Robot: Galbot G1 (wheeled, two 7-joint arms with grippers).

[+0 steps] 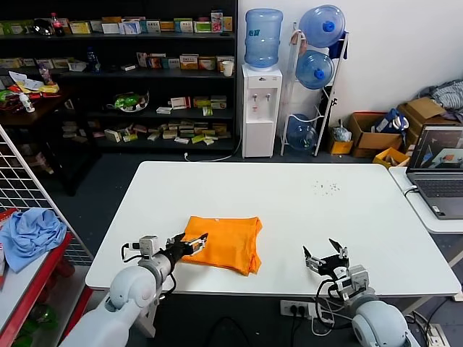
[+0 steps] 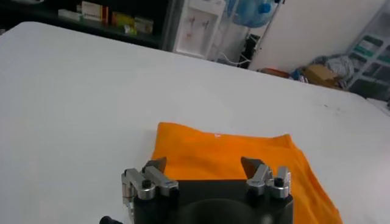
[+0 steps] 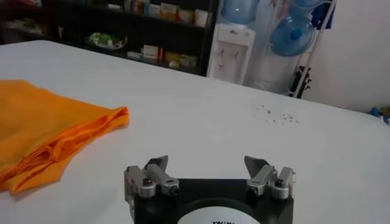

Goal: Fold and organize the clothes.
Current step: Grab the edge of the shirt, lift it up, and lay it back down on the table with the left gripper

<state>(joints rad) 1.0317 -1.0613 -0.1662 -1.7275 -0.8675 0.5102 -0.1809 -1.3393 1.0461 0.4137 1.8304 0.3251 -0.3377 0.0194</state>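
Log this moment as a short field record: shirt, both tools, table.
shirt: orange T-shirt, folded into a rough rectangle, flat on table near front edge
left tool: open, at the shirt's left edge, holding nothing
right tool: open, empty, above bare table to the shirt's right
table: white, small dark specks toward the far right

Around the white table

A laptop [image 1: 438,170] sits past the table's [image 1: 304,210] right edge, a water dispenser [image 1: 261,108] beyond its far edge, light blue cloth [image 1: 29,233] left.
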